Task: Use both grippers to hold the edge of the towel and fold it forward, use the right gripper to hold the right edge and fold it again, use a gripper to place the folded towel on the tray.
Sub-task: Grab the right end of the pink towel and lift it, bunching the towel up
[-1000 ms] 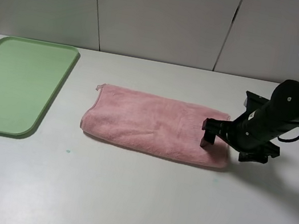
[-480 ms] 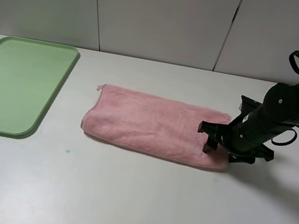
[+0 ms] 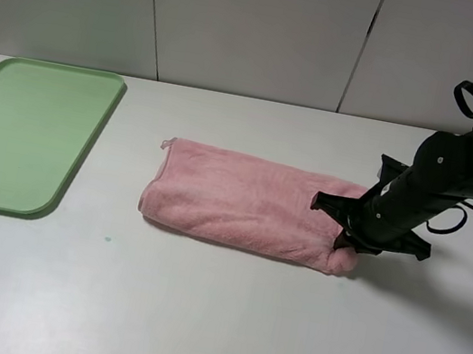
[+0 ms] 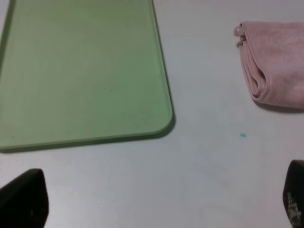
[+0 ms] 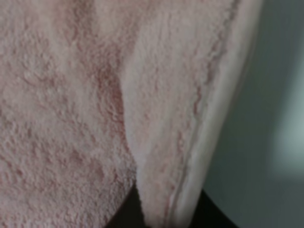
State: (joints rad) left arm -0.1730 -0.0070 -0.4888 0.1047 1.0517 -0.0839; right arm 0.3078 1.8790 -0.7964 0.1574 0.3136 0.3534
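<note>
Since the second fold starts there, right gripper (image 3: pixel 346 240) is clamped tight on right hem (image 5: pixel 211 118) of pink towel (image 3: pixel 242 198). Out of the way, left gripper (image 4: pixel 156 199) hangs spread wide, empty, near green tray (image 3: pixel 33 132) at left edge of table (image 3: pixel 211 319)

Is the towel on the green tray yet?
No, the towel lies folded on the table, well to the right of the tray.

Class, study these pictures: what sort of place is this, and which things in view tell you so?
Probably a robotics lab test bench, not a home. A black robot arm's right gripper pinches a pink towel on a plain white table, a green tray lies alongside, and panelled walls stand behind.
</note>
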